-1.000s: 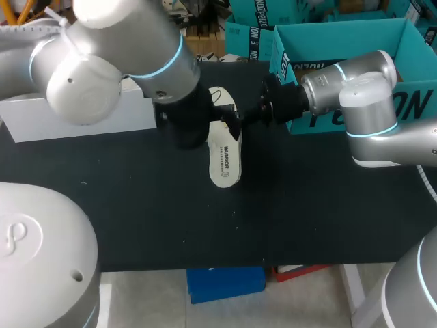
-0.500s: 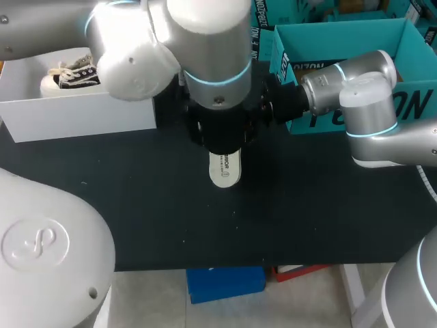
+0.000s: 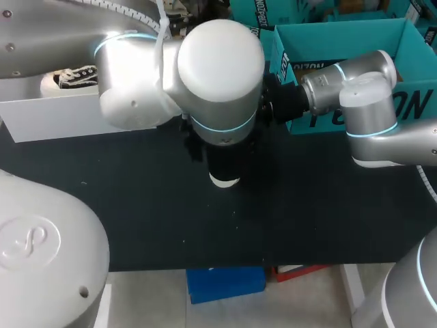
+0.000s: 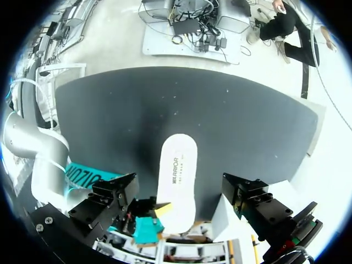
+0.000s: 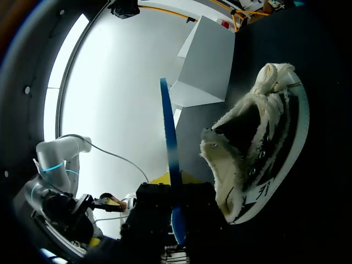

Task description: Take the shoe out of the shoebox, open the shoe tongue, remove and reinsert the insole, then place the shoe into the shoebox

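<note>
Insole: the white insole (image 4: 177,176) is held up above the black table (image 3: 307,205) by the right gripper. In the head view only one rounded end shows, at 6 o'clock of the left arm (image 3: 218,68).
Left gripper: the left gripper (image 4: 177,191) hangs straight over the insole, fingers spread wide, one on each side and touching nothing.
Shoe: the fleece-lined shoe (image 5: 258,143) rests on the table just ahead of the right gripper (image 5: 165,181), its collar gaping.
Right gripper: it has hold of the insole, not the shoe.
Shoebox: the white shoebox (image 3: 82,113) stands well apart, at 9 o'clock of the left arm, with a second sneaker (image 3: 68,76) inside.
Step in hand: probably taking up the insole to feed it back.
Doing it well: come down centred, close across the insole's narrow width, keep it level, and lead one end into the collar while the right arm steadies the shoe.
Hidden: the left arm covers the shoe and both grippers in the head view.
</note>
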